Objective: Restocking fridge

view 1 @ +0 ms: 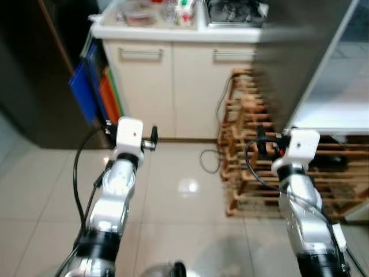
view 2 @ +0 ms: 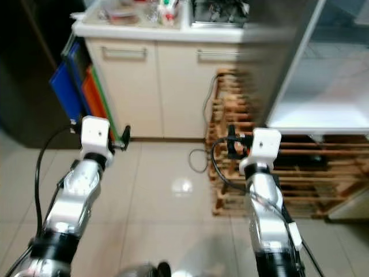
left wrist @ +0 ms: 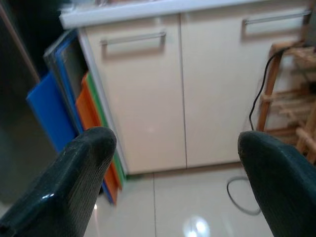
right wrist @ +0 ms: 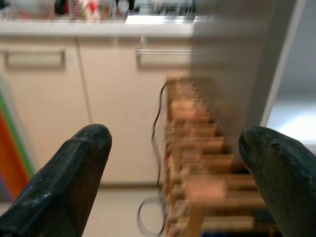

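Both silver arms are raised in front of me over the tiled floor, the left arm [view 1: 118, 184] on the left and the right arm [view 1: 300, 196] on the right. My left gripper [left wrist: 175, 148] is open with nothing between its black fingers [left wrist: 81, 168]; it faces the cream cabinet [left wrist: 143, 94]. My right gripper [right wrist: 175, 140] is also open and empty, facing the wooden rack [right wrist: 197, 148]. A tall grey panel [view 1: 300, 52], blurred, stands at the right with a white ledge [view 1: 337, 112] beside it; it may be an open fridge door.
The cream cabinet [view 1: 173, 81] carries a counter with food containers [view 1: 141, 12] and a gas stove [view 1: 233, 12]. Blue and orange boards [view 1: 92, 92] lean between it and a dark unit [view 1: 34, 75]. A black cable [view 1: 210, 158] lies by the wooden rack [view 1: 248, 150].
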Robot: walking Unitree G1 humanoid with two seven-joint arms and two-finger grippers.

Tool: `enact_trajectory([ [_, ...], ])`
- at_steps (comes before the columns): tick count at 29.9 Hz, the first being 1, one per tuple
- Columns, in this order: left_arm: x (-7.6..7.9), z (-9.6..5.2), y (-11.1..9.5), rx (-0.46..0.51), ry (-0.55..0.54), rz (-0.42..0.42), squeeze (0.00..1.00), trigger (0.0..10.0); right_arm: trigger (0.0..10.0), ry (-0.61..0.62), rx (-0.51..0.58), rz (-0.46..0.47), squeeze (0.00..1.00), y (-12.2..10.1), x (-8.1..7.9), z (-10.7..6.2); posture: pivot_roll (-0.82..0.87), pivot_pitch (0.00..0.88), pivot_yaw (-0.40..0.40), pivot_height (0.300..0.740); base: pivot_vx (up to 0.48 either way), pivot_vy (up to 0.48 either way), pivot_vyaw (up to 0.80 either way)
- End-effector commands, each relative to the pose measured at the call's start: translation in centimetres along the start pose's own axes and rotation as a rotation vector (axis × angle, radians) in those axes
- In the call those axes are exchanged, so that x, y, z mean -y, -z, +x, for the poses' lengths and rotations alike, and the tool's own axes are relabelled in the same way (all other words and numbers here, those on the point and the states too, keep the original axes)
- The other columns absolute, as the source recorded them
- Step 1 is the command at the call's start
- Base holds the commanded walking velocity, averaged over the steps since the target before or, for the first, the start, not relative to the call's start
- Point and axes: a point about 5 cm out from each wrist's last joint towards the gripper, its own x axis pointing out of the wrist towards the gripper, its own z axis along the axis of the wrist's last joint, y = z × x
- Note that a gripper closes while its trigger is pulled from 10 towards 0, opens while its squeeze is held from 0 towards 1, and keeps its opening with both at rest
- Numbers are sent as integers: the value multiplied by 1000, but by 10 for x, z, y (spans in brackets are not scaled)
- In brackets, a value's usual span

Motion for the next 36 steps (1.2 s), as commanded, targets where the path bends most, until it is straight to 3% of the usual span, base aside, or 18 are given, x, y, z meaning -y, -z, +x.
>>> enact_trajectory([
  [1,-5,-3,-3,30,16,-33,0,10000,10000,-29,26,20,0,-5,-3,-3,16,31,1,740,0,0,0],
  [5,-12,-18,15,-5,39,-8,0,10000,10000,-46,20,48,0,-2,-7,-9,14,32,-1,740,0,0,0],
  [7,-13,-25,17,-17,31,-71,0,10000,10000,-23,-3,66,0,5,-5,-12,23,33,-1,740,0,0,0],
  [9,-8,-23,9,-2,33,-109,0,10000,10000,-9,-12,58,0,10,-4,-14,23,33,-3,740,0,0,0],
  [13,1,-16,-7,58,43,-101,0,10000,10000,-1,-33,47,0,17,-4,-18,20,26,-3,740,0,0,0],
  [18,2,-14,-10,59,36,-68,0,10000,10000,0,-36,46,0,17,-3,-17,19,31,-1,740,0,0,0],
  [36,6,0,-22,77,5,-15,0,10000,10000,11,-37,5,0,14,2,-1,23,38,0,740,472,0,222],
])
